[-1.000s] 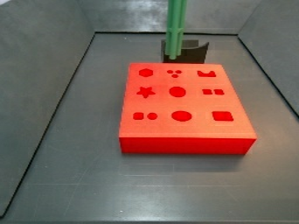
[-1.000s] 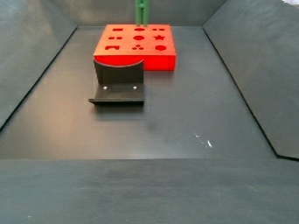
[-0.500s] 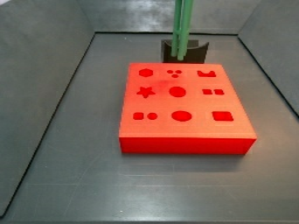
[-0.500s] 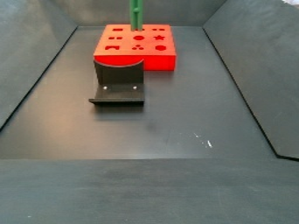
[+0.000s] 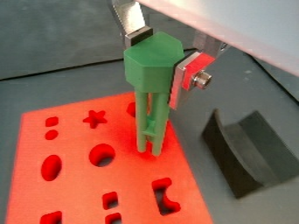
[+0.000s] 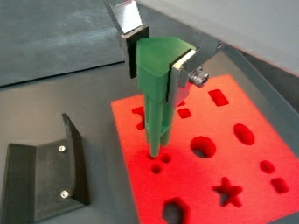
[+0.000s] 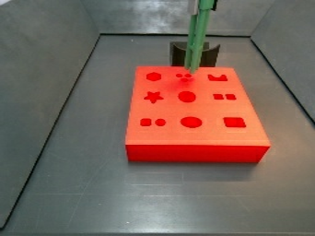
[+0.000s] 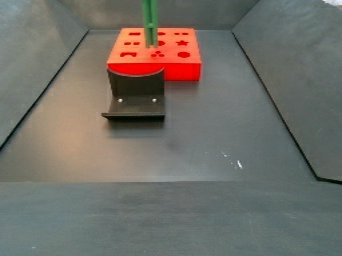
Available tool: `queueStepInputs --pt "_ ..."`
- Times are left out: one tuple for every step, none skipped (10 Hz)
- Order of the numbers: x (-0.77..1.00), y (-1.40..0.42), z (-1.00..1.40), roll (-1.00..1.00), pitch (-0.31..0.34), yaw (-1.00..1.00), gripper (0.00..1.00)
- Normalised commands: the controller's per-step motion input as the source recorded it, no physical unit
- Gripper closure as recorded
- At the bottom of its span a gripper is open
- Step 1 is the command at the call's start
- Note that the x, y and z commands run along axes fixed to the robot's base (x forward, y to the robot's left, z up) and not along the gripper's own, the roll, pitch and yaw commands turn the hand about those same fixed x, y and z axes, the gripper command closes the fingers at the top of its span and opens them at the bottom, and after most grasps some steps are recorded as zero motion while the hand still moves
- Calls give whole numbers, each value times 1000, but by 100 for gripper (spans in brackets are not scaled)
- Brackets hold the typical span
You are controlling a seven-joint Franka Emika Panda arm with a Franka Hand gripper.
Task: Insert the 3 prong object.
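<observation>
My gripper (image 5: 162, 57) is shut on the head of the 3 prong object (image 5: 149, 105), a bright green piece of thin parallel rods; both wrist views show this (image 6: 160, 59). The piece (image 6: 158, 105) hangs prongs down, slightly tilted. Its tips meet the top of the red block (image 5: 70, 175) near the block's far edge. In a side view the piece (image 7: 197, 37) ends just above the three small round holes (image 7: 185, 76) of the block (image 7: 197, 129). It also shows in a side view (image 8: 150, 22) over the block (image 8: 174, 68). The gripper's body is out of frame in both side views.
The dark fixture (image 7: 204, 51) stands on the floor right behind the red block, close to the green piece; it also shows in a side view (image 8: 134, 100) and in both wrist views (image 5: 246, 149) (image 6: 41, 175). Grey walls enclose the floor.
The green piece has come down and shifted sideways, now tilted, so its tips have dropped from above the block's far edge to the block's top by the three small holes.
</observation>
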Motion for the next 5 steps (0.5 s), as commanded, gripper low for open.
queueStepInputs --pt "0 263 -166 0 41 -40 100" --pt "-6 3 -146 -19 9 0 100" --pt "-117 -91 -100 -21 4 0 100" --pt "0 -206 -34 -60 0 57 100" --pt "-66 -91 -100 -33 0 29 100"
